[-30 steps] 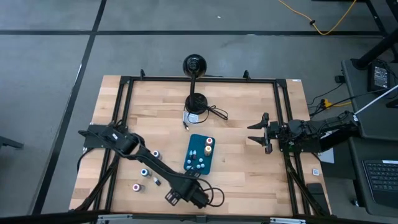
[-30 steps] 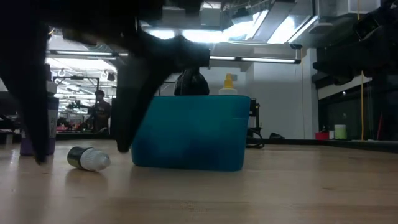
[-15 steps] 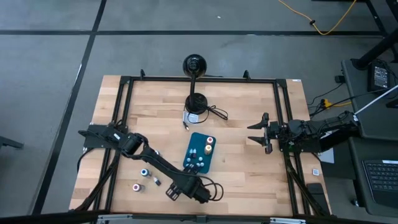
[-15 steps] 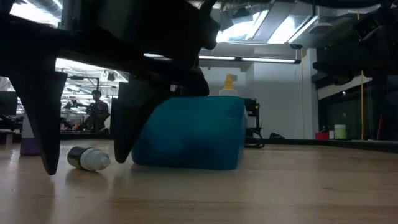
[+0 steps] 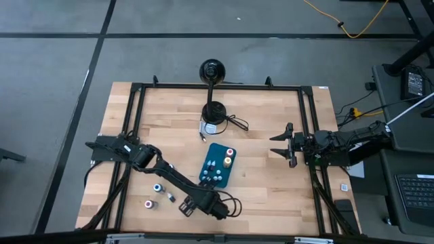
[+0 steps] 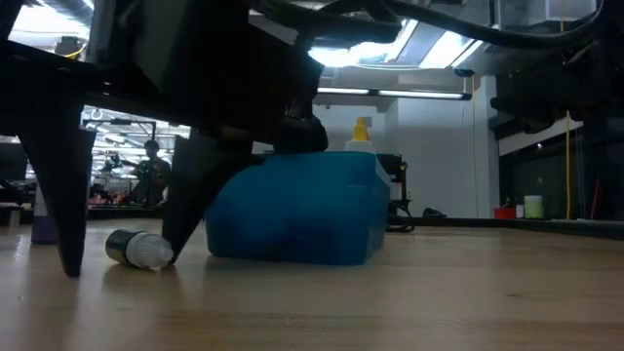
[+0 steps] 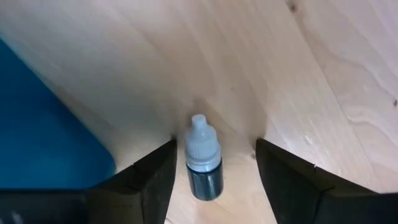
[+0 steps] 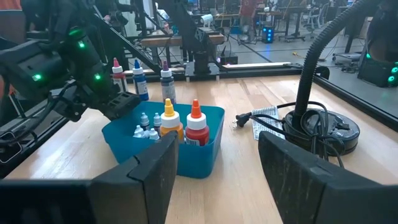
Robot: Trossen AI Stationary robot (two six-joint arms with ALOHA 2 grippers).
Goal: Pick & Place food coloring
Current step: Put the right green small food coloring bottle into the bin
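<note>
- My left gripper (image 5: pixel 188 205) is down at the table's near edge, just beside the teal tray (image 5: pixel 218 168); a food coloring bottle (image 7: pixel 203 158) lies flat between my fingers (image 7: pixel 151 180).
- Jaws partly open — either side of it, not gripping.
- Its long axis runs straight away from my wrist — white cap far, dark body near.
- Its label can't be made out.
- Right gripper (image 5: pixel 283 144) waits open at the right edge.

The left gripper (image 5: pixel 180 205) is down low at the table's front, its jaws apart. The right gripper (image 5: pixel 278 146) waits at the right, jaws apart.
</note>
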